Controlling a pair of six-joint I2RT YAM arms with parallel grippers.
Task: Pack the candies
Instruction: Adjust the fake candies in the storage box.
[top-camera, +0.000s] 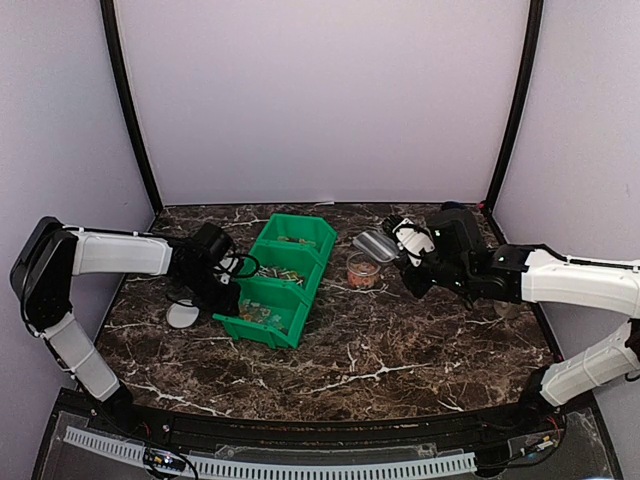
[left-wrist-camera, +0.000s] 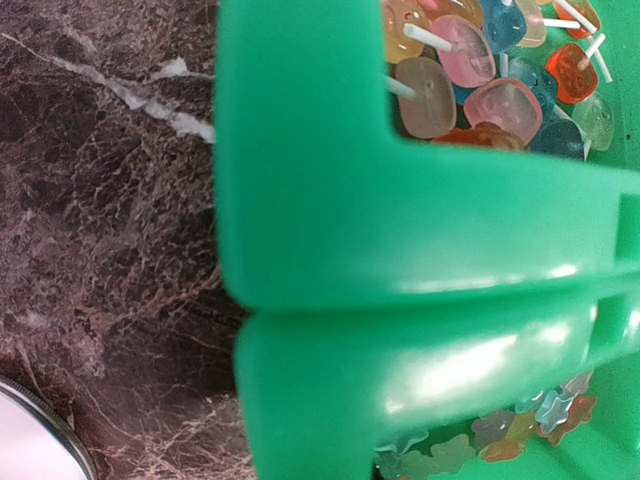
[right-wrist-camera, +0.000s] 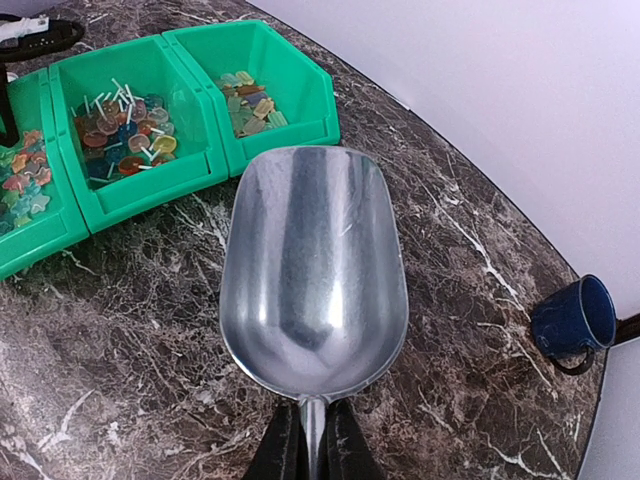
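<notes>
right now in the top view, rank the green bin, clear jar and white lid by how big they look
1. green bin, largest by far
2. clear jar and white lid, too alike to rank

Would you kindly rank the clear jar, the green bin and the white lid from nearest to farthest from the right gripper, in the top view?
1. Clear jar, just beside the right gripper holding the metal scoop.
2. Green bin, mid-table, further left.
3. White lid, far left, past the bin.
</notes>
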